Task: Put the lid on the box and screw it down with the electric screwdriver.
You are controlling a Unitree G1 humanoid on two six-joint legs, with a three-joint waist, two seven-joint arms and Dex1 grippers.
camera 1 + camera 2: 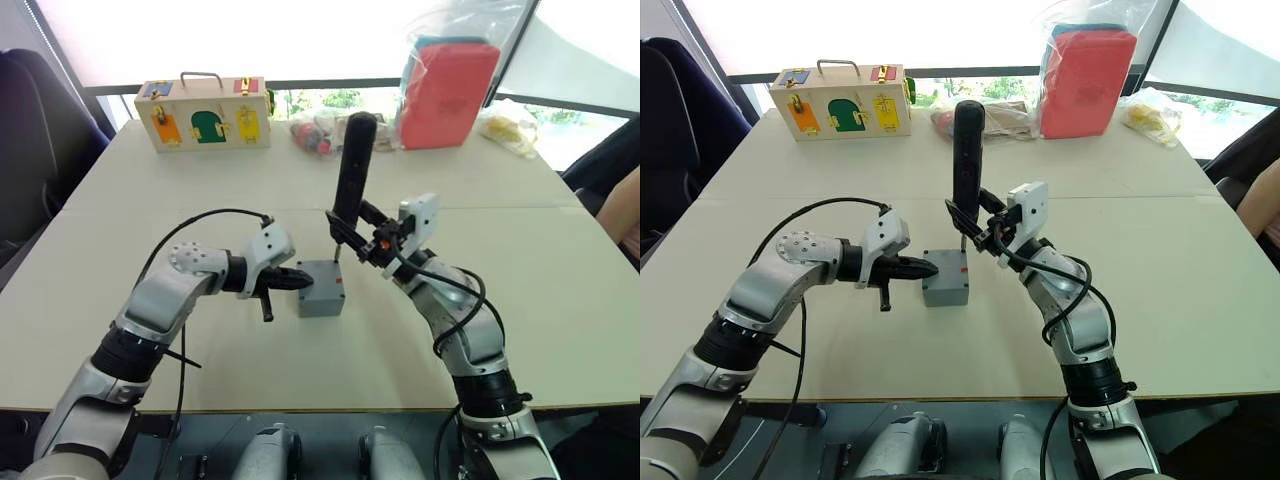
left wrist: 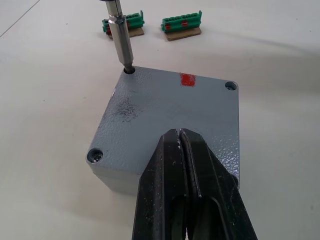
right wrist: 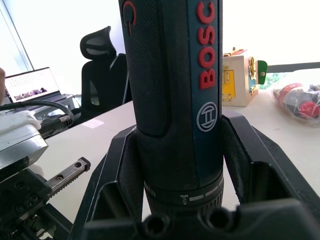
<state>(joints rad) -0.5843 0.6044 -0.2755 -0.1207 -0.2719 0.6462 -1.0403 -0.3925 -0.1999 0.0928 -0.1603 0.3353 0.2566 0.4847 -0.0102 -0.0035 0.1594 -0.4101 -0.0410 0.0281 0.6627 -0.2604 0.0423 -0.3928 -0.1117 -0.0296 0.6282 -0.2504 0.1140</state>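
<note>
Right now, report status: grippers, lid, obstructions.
Left gripper shut, pressing on lid. Right gripper shut on electric screwdriver, bit in a corner hole. Lid seated on box. Nothing in the way.

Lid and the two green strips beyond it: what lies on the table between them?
Only the screwdriver's metal bit crosses that stretch, its tip set in the corner hole of the lid. The table before the green strips is otherwise bare, seen in the left wrist view.
</note>
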